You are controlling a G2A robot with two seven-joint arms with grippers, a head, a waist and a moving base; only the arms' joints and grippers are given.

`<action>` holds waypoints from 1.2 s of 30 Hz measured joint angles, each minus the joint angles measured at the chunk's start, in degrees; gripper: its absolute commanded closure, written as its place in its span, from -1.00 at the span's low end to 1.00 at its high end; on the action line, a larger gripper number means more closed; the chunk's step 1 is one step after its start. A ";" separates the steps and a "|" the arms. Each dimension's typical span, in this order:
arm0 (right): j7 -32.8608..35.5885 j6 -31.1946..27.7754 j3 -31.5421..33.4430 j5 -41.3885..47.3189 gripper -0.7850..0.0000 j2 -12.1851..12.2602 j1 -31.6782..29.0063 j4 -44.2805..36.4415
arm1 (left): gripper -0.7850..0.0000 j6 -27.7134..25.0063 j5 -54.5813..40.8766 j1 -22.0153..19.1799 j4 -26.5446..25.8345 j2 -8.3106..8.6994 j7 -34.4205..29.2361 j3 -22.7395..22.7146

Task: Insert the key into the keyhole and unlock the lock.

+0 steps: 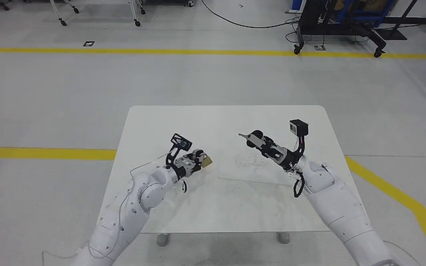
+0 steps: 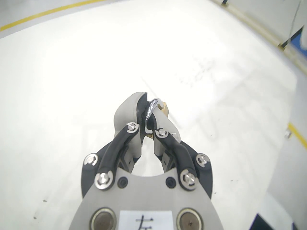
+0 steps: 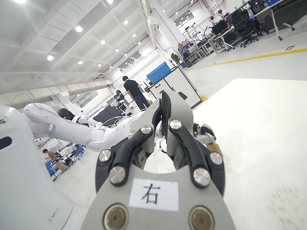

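Both claws were closed: left gripper clamped the lock by its shackle; right gripper pinched the key, well apart from the lock. Risk: lock could swing on shackle, key missing keyhole.

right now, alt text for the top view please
The left tool holds a brass lock and the right tool holds a key, the two apart above a white table.

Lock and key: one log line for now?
left gripper: holds lock | right gripper: holds key | key and lock apart, not inserted
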 measured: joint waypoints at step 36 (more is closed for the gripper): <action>-6.53 1.55 -19.35 7.44 1.00 -9.49 12.83 16.22 | 1.00 3.33 -64.67 -1.78 8.20 -0.63 -25.73 -6.58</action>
